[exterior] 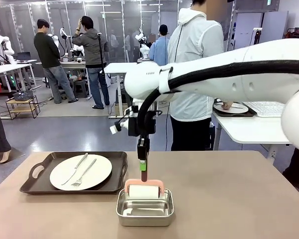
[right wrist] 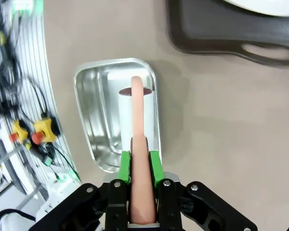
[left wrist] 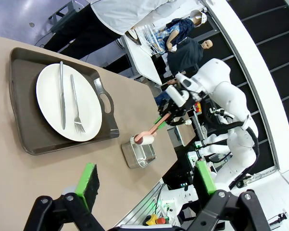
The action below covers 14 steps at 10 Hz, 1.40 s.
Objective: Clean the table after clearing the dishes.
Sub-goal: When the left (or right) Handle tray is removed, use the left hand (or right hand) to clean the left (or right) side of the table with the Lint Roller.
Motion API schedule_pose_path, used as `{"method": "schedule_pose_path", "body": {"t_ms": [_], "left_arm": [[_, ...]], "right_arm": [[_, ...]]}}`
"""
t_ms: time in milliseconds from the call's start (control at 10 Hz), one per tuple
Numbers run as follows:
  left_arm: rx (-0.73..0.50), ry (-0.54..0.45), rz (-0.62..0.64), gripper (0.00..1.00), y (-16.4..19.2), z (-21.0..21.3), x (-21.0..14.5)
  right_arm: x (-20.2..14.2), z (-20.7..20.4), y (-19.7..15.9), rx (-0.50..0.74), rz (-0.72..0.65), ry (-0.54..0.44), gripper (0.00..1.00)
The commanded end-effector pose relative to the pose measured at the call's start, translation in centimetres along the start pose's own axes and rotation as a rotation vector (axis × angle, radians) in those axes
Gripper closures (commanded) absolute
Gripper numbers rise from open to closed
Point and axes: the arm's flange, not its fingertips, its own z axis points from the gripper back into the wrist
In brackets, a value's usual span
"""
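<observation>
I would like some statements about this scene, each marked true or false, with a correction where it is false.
1. The right pincer is shut on the pink handle of the lint roller. True.
2. The roller's white roll lies on the bare table. False: it sits in the steel pan.
3. The white plate on the dark tray carries a knife and a fork. True.
4. The left pincer grips a cloth. False: it is open and holds nothing.
5. The steel pan stands on the tray. False: it stands on the table beside the tray.
</observation>
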Motion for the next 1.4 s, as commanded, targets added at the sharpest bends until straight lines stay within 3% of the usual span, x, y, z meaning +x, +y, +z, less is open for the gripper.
{"method": "schedule_pose_path", "body": {"t_ms": [0,100,400,700,900,1200,1300], "left_arm": [[-0.005,-0.008,-0.005,0.00,-0.1,0.3,0.0],[-0.005,-0.008,-0.005,0.00,-0.1,0.3,0.0],[-0.005,-0.008,-0.005,0.00,-0.1,0.3,0.0],[-0.005,-0.008,-0.005,0.00,-0.1,0.3,0.0],[-0.005,-0.008,-0.005,0.00,-0.1,0.3,0.0],[-0.005,-0.008,-0.005,0.00,-0.1,0.3,0.0],[-0.005,-0.008,-0.005,0.00,-0.1,0.3,0.0]], "right_arm": [[-2.6,3.3,2.0,-0.099,-0.183,-0.099,0.96],[-4.4,5.0,2.6,-0.141,-0.275,-0.144,0.96],[-13.6,9.0,3.4,-0.206,-0.646,-0.444,0.96],[-24.0,8.5,4.5,-0.269,-1.022,-0.699,0.96],[-28.4,7.7,4.6,-0.238,-1.177,-0.827,0.96],[-31.2,6.4,3.2,-0.103,-1.148,-0.867,0.96],[-31.3,7.1,3.8,-0.189,-1.203,-0.819,0.96]]}}
